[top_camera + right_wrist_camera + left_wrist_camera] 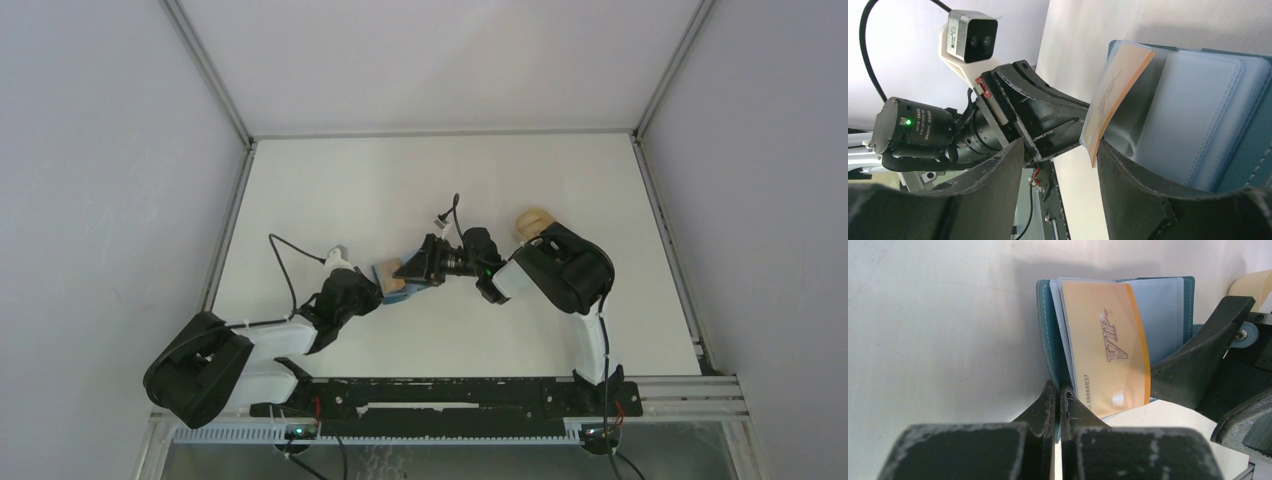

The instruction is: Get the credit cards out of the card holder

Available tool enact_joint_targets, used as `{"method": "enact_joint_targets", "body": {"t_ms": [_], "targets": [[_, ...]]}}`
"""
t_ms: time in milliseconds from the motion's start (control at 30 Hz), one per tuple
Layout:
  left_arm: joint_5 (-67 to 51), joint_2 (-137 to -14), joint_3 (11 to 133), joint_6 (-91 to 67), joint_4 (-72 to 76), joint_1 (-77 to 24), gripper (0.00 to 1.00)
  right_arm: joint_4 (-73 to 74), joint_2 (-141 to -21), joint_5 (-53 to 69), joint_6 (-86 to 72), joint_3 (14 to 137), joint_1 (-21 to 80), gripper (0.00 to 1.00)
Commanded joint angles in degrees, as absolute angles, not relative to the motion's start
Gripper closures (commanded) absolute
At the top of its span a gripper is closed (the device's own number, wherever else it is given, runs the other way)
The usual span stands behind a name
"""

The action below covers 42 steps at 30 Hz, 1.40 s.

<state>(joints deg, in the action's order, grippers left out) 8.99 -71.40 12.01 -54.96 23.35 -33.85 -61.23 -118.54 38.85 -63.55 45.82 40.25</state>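
From above, the card holder (384, 271) is nearly all covered where the left pincer (372, 288) and right pincer (412, 270) meet; only a teal and tan sliver peeks out. Up close, the left pincer hides the holder's bottom corner and the start of the number on the orange card (1108, 340). A beige thing (533, 221) behind the right arm (560, 268) is half hidden, and I can't name it. Whether the cloudy sleeves (1198, 115) hold more cards, I can't tell.

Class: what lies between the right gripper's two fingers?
A corner of the orange card, poking from the card holder; the right wrist view shows it.
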Motion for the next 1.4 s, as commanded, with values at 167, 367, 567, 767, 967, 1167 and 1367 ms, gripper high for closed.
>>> {"method": "enact_joint_targets", "body": {"t_ms": [167,367,567,767,967,1167,1367], "targets": [[6.83,-72.1,11.94,-50.89,14.96,-34.41,1.0,-73.3,-116.61,42.58,-65.38,45.38,39.61,0.37],[6.78,-71.81,12.13,-50.65,14.4,-34.43,1.0,-72.75,-116.72,42.37,-64.59,44.09,38.64,0.38],[6.8,-71.89,12.2,-50.62,14.27,-34.41,1.0,-70.89,-116.85,42.28,-63.19,44.03,38.5,0.38],[7.03,-71.74,12.14,-50.54,14.11,-34.45,1.0,-69.85,-116.89,42.19,-62.55,44.01,38.41,0.38],[7.14,-71.18,11.86,-50.54,13.73,-34.44,1.0,-68.98,-116.57,41.93,-61.67,43.32,37.92,0.38],[7.27,-70.92,11.78,-50.43,13.49,-34.4,1.0,-66.65,-115.78,41.34,-59.83,42.24,36.64,0.39],[7.29,-70.75,11.64,-50.36,13.39,-34.43,1.0,-65.65,-115.33,40.96,-58.99,41.42,35.67,0.39]]}}
